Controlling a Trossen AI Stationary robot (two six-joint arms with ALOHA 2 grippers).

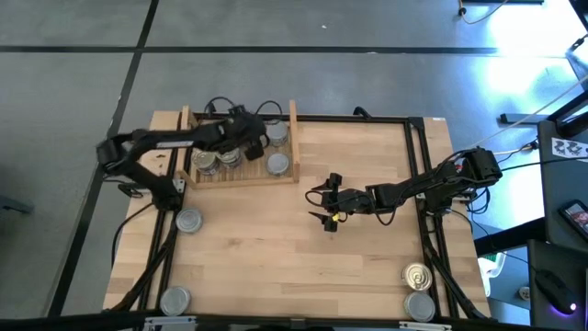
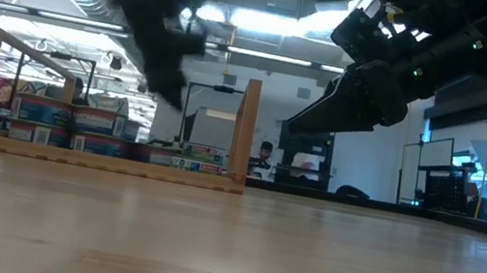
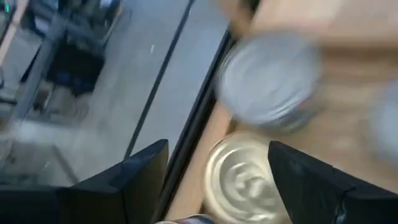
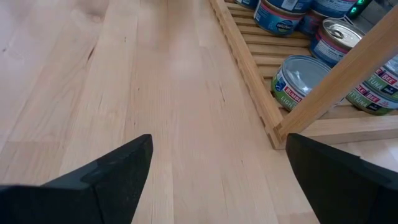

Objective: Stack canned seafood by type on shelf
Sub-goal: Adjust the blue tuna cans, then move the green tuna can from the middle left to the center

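The light-wood shelf (image 1: 243, 176) stands at the table's far left and holds several cans, also seen in the low view (image 2: 102, 161) and the right wrist view (image 4: 249, 68). My left gripper (image 1: 250, 138) hovers over the shelf's far side, open (image 3: 219, 144). Its fingers are in the air above a golden-topped can (image 3: 242, 180), with a grey-topped can (image 3: 270, 81) just beyond. My right gripper (image 1: 327, 200) is open and empty (image 4: 219, 138) above the table's middle, pointing toward the shelf's right board (image 4: 348, 68). My left gripper's fingers (image 3: 140, 180) are above the golden-topped can, clear of its rim (image 3: 214, 174). The view is blurred, but they do not touch it.
Loose cans lie on the table: grey-topped ones at the left (image 1: 188, 221) and near left (image 1: 175, 299), and a golden-topped one (image 1: 418, 274) beside a grey-topped one (image 1: 420, 306) at the near right. Bare wood lies between the shelf and my right gripper.
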